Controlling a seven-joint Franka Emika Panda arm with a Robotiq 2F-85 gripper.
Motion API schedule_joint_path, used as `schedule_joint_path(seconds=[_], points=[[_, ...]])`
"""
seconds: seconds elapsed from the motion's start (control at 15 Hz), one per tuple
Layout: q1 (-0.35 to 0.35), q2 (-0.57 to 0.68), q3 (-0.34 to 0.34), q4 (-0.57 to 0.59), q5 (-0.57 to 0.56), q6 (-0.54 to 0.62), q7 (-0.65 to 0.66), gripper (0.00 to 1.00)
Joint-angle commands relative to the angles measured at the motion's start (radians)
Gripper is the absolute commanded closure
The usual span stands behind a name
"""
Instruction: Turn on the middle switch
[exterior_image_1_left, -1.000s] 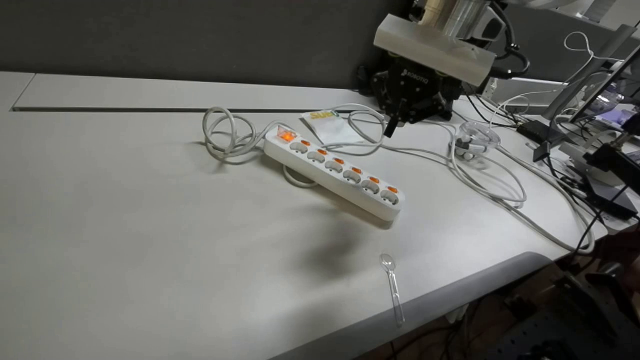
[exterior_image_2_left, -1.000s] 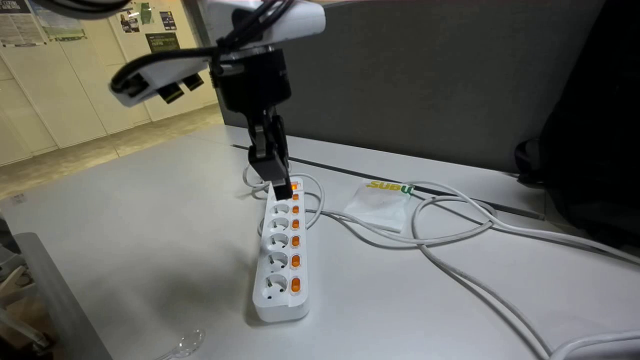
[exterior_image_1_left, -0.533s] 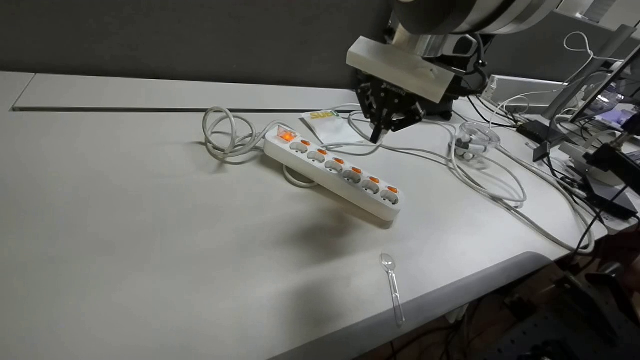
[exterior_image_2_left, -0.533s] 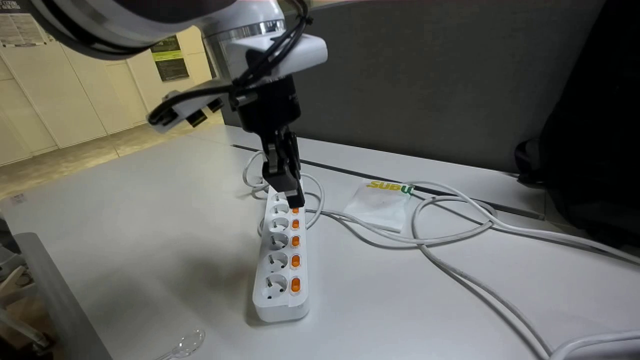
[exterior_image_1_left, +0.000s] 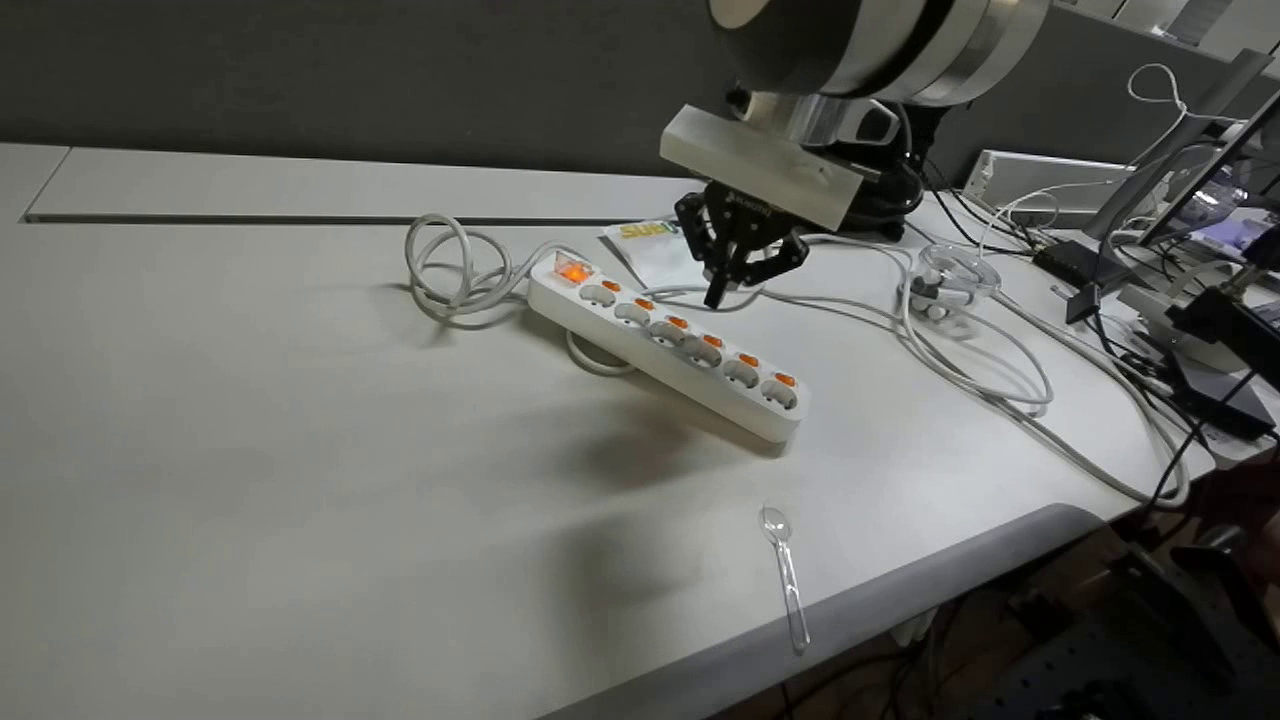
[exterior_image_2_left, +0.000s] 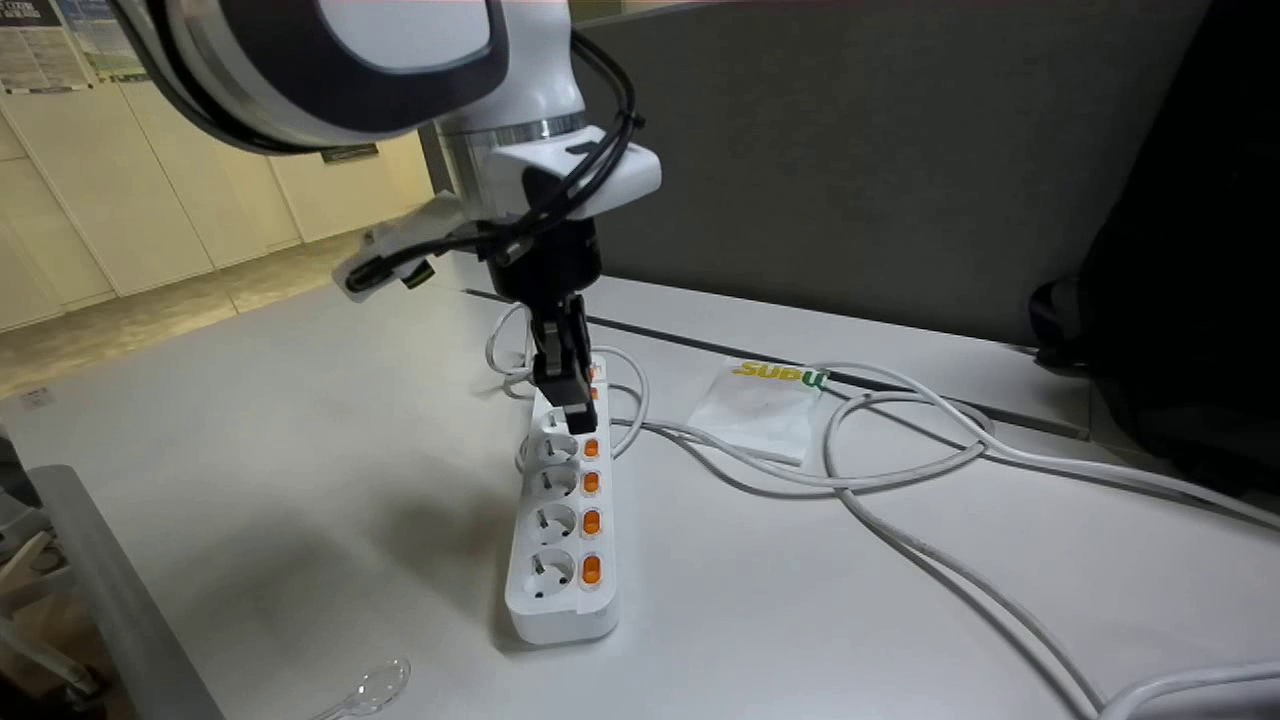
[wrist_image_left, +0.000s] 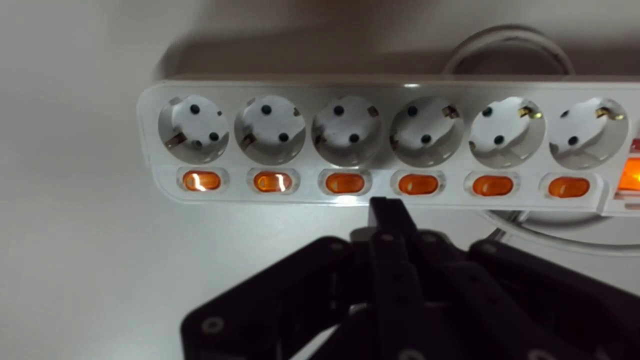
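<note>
Power strip (exterior_image_1_left: 662, 365) lies aslant on the white table (exterior_image_1_left: 300, 450) in an exterior view, a large lit switch (exterior_image_1_left: 572, 268) glowing at its upper-left end and six small orange switches (exterior_image_1_left: 713, 341) running down from it. The gripper (exterior_image_1_left: 715, 298) hangs just beside the strip's rear side there, its fingers (exterior_image_1_left: 718, 285) pointing down and closed together. White cable (exterior_image_1_left: 467, 262) coils near the lit end, a printed wrapper (exterior_image_1_left: 655, 258) lies behind the strip, and a clear spoon (exterior_image_1_left: 785, 570) lies well apart, near the table's edge. In an exterior view, the arm (exterior_image_2_left: 535, 75) leans in from the upper left, and the fingertips (exterior_image_2_left: 580, 418) hide part of the strip's far half. In the wrist view, the strip runs sideways, its sockets (wrist_image_left: 346, 131) above the orange switches. The fingertips, side by side, overlap the strip's lower edge between the third and fourth of these from the left, the two middle ones; whether they touch the plastic cannot be told.
</note>
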Motion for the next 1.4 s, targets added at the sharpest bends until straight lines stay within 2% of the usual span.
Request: schedule_joint_path(seconds=[0.0,0.4,1.33], points=[[0.018,0.006,-0.014,0.009,0.035,-0.003,-0.037,0.99],[0.012,0.019,-0.007,0.022,0.049,0.002,-0.064,1.0],[0.072,0.098,-0.056,0.074,0.015,0.041,-0.114,1.0]])
